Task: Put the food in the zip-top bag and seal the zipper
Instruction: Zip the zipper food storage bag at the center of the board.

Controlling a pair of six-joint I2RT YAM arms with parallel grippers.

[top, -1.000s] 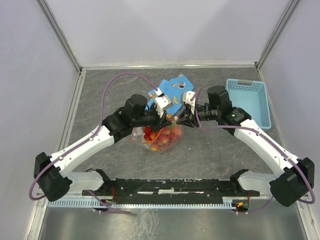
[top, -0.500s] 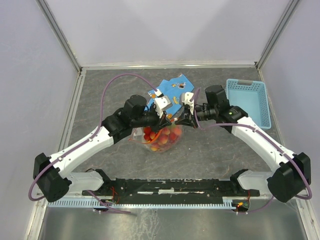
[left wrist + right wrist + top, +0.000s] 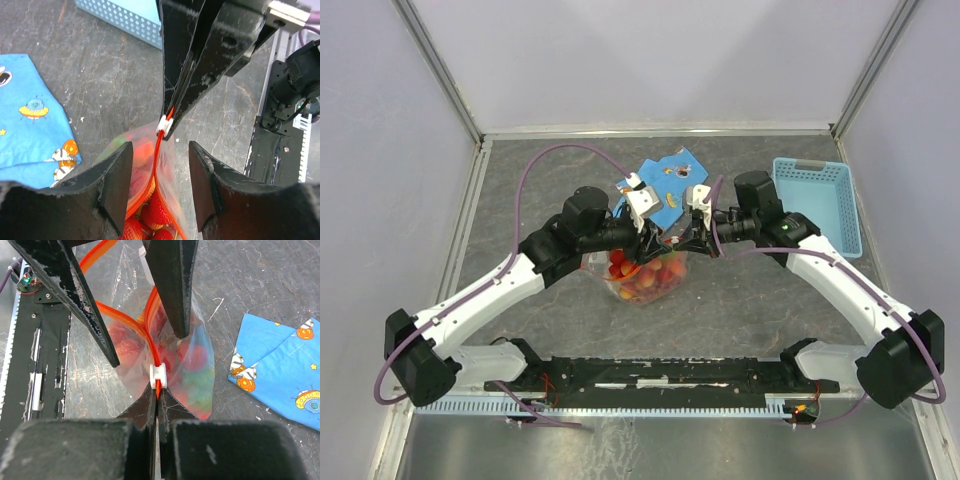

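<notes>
Bag (image 3: 642, 280) sits at centre of the top view on the grey table (image 3: 550, 180), between the two arms. It is clear plastic, bulging with food (image 3: 645, 272): mostly red strawberries, plus some orange and green pieces. Zipper (image 3: 159, 165) shows as a thin red-orange line up the middle of the left wrist view, ending at a white slider (image 3: 163, 125). Right gripper (image 3: 156, 392) is clamped tight on the zipper right at the slider, fingers pressed together at lower centre of its own view. Past the slider the two zipper strips split apart, so the mouth is open on that side. Left gripper (image 3: 160, 150) has its fingers apart, one on each side of the zipper line and not touching it in the left wrist view. In the right wrist view its two black fingers (image 3: 172, 285) come down from the top edge and straddle the open mouth. The grippers meet nearly tip to tip over the bag's upper edge, just above centre in the top view. Cloth (image 3: 665, 185), blue with cartoon prints, lies upper centre in the top view, partly under the gripper heads, near the bag but apart from it. Basket (image 3: 817, 205), light blue, is at the right side of the top view, well apart from the bag.
</notes>
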